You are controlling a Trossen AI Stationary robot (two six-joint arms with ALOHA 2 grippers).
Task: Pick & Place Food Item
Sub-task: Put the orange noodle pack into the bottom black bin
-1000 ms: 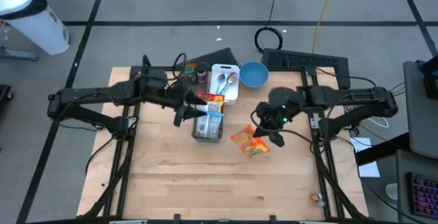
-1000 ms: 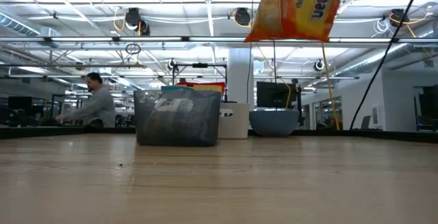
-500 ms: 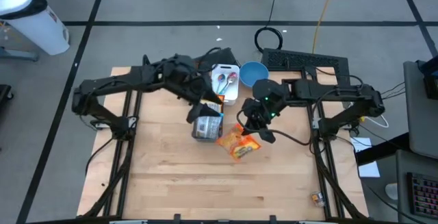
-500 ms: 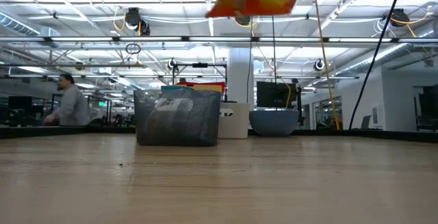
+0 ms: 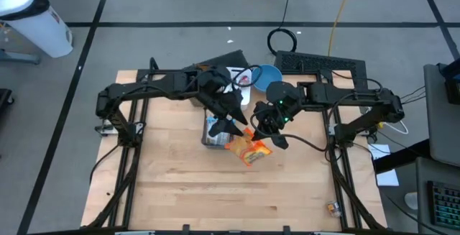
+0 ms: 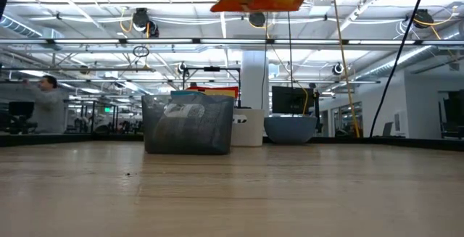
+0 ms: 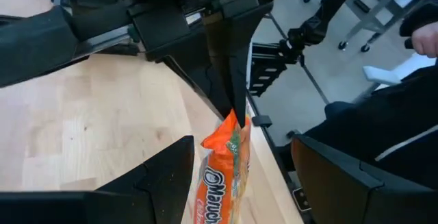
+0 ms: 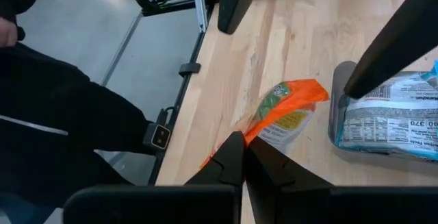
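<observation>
Above the grey mesh basket point(image 5: 215, 136) (packets already inside), the left gripper point(image 5: 235, 123) hangs with fingers spread wide, gripping nothing, beside the orange noodle packet point(image 5: 249, 149), which the right gripper point(image 5: 263, 132) pinches at its top edge, lifted off the table point(image 5: 172, 185).

You have two matte black arms built from slim tubular links and thicker, blocky joint housings. From above, the left arm point(image 5: 154, 85) looks long and angular, with dark cabling looped at its wrist. The right arm point(image 5: 338, 97) carries a rounded wrist housing with small green lights glowing on it, and a thin black cable trails off at its 4 o'clock. Each gripper's fingers point(image 7: 164, 176) are flat, dark, wedge-shaped plates with plain smooth faces. On the right gripper the fingers point(image 8: 229, 161) taper to narrow black tips.
</observation>
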